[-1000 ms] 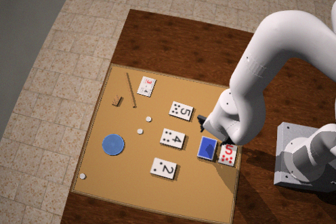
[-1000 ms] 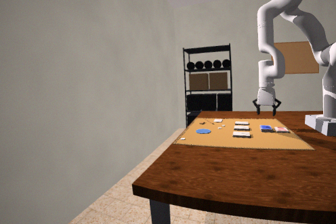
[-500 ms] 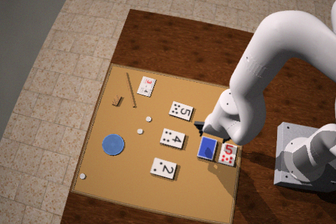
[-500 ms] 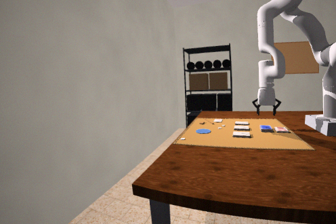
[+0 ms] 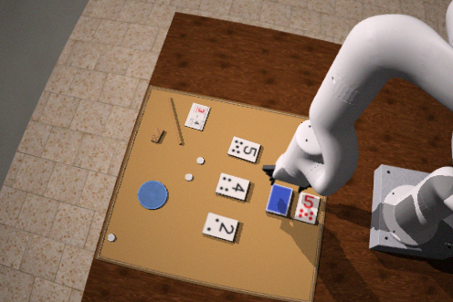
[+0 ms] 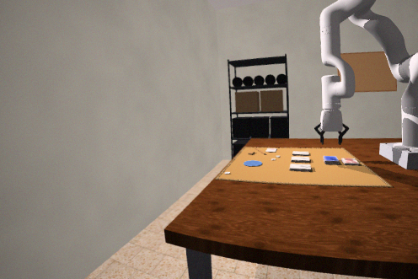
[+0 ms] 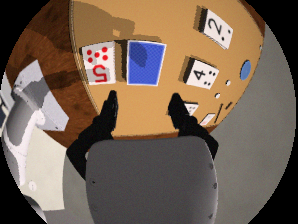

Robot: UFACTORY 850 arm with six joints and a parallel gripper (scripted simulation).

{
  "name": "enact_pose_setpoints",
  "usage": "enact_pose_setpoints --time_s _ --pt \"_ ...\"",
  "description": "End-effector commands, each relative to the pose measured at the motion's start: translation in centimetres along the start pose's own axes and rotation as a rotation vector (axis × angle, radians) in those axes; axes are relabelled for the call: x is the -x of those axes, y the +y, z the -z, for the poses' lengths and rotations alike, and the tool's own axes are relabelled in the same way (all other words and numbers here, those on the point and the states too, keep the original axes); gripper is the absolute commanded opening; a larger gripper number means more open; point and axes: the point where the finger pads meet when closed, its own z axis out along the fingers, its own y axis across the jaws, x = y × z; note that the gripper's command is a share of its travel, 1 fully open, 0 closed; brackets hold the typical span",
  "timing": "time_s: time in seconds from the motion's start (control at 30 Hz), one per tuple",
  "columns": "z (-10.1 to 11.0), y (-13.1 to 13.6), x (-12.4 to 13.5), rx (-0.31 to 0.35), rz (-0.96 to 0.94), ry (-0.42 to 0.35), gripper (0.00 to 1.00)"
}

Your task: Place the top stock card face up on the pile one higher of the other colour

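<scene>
The face-down stock (image 5: 279, 200) shows a blue back on the tan card cloth (image 5: 210, 191), near its right edge. It also shows in the wrist view (image 7: 145, 62) and in the exterior view (image 6: 331, 159). The waste, a red 5 (image 5: 307, 208), lies beside it. Three piles show a black 5 (image 5: 244, 149), a black 4 (image 5: 233, 186) and a black 2 (image 5: 220, 226). My gripper (image 6: 331, 135) hangs well above the cloth near the stock, open and empty; its fingers hold nothing.
A red 3 card (image 5: 197, 116), a thin stick (image 5: 175, 125), a small cork block (image 5: 157, 135), a blue disc (image 5: 152, 194) and three small white pegs (image 5: 200, 160) lie on the cloth's left part. The robot base (image 5: 406, 213) stands at the right. A shelf (image 6: 258, 102) is behind the table.
</scene>
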Motion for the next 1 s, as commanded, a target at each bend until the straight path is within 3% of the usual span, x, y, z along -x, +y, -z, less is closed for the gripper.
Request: enact_pose_setpoints --time_s 0.0,0.97 --pt "-0.1 0.1 0.0 0.001 0.001 0.000 0.86" --pt "-2.2 0.1 0.0 0.000 0.001 0.001 0.86"
